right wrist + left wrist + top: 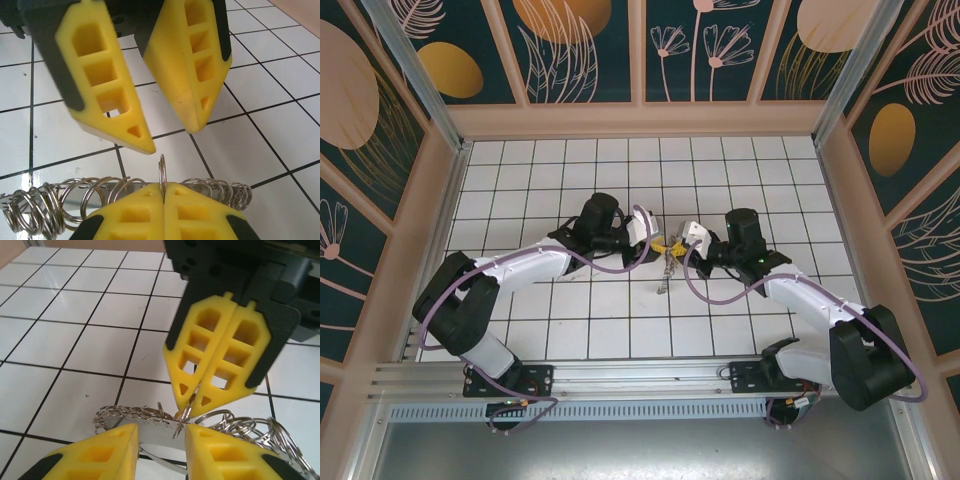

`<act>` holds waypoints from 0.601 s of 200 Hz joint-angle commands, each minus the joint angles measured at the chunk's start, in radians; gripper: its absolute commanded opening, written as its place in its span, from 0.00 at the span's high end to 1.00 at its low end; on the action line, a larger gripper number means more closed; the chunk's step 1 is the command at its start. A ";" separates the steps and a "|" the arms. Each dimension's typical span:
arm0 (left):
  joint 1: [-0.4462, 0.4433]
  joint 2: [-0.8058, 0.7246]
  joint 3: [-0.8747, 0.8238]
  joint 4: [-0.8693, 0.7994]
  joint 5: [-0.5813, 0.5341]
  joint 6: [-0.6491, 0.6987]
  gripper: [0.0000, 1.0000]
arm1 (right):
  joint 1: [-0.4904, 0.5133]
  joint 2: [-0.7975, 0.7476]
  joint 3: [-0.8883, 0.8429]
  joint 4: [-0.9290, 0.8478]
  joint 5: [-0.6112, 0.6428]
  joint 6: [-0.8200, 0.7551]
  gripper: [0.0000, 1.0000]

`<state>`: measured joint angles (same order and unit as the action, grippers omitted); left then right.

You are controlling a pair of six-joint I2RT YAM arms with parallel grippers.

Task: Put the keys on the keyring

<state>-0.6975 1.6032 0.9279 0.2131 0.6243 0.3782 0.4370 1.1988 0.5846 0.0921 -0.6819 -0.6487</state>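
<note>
Left claw (161,430) is spread, one yellow finger on each side of the keyring (131,414), a bunch of silver loops on a flat strip. Right claw (163,186) is pressed together, pinching one upright loop of it. The keyring sits between both claws, over the middle of the tiled table (520,200).

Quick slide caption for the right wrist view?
Right pincer shut on one upright silver ring in the row; left pincer open opposite.
</note>
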 commanded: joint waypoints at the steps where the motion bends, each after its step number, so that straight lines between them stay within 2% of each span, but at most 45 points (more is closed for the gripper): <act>1: -0.004 -0.011 -0.015 0.013 0.041 0.082 0.68 | 0.008 0.007 0.035 0.025 -0.034 -0.020 1.00; 45: -0.004 0.031 0.038 -0.072 0.058 0.127 0.69 | 0.008 0.013 0.038 0.030 -0.044 -0.020 1.00; 72: -0.005 0.053 0.077 -0.118 0.031 0.155 0.69 | 0.008 0.013 0.038 0.032 -0.050 -0.019 1.00; 120: -0.005 0.069 0.096 -0.093 0.027 0.144 0.71 | 0.009 0.020 0.038 0.035 -0.051 -0.020 1.00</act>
<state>-0.6994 1.6527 0.9916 0.1234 0.6422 0.5045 0.4397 1.2118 0.5846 0.0925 -0.6895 -0.6487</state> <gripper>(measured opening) 0.300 0.047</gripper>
